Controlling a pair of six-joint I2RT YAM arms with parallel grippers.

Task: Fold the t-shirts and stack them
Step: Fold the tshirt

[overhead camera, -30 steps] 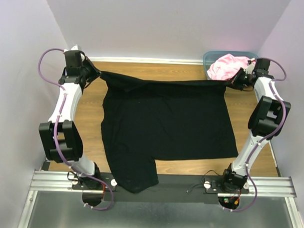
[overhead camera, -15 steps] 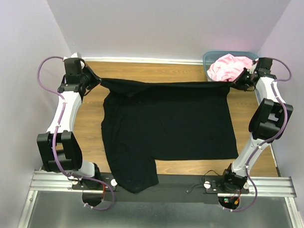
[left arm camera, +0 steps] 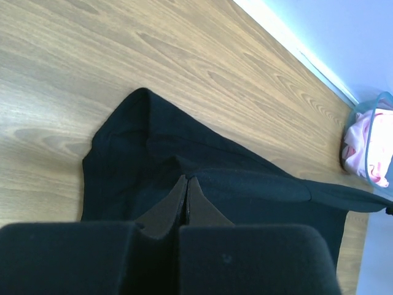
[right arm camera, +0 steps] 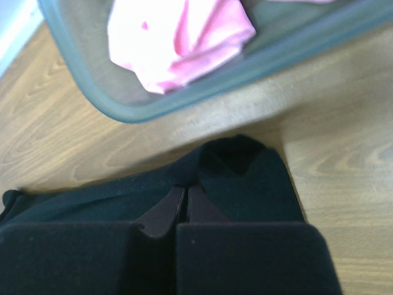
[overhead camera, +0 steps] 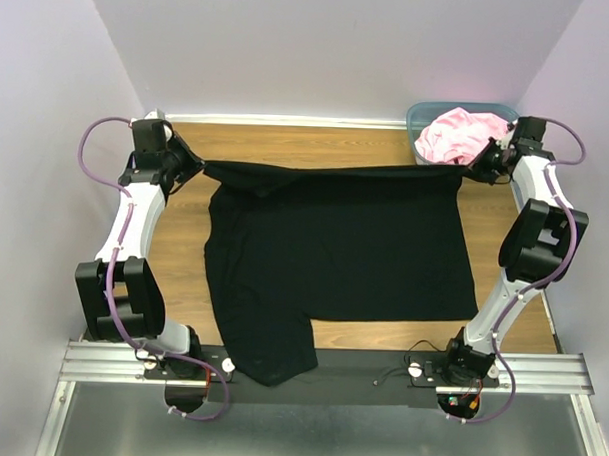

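Left gripper and right gripper are both clamped on the black shirt — far edge stretched between them, the rest flat on the table. Pink shirt sits in the bin by my right gripper.

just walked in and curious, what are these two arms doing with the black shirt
The left pincer and the right pincer each pinch a far corner of the black t-shirt, holding that edge taut between them. The rest lies spread on the wooden table, one part draping over its near edge. The pink t-shirt sits crumpled in the teal bin at the far right. Nothing is stacked yet.
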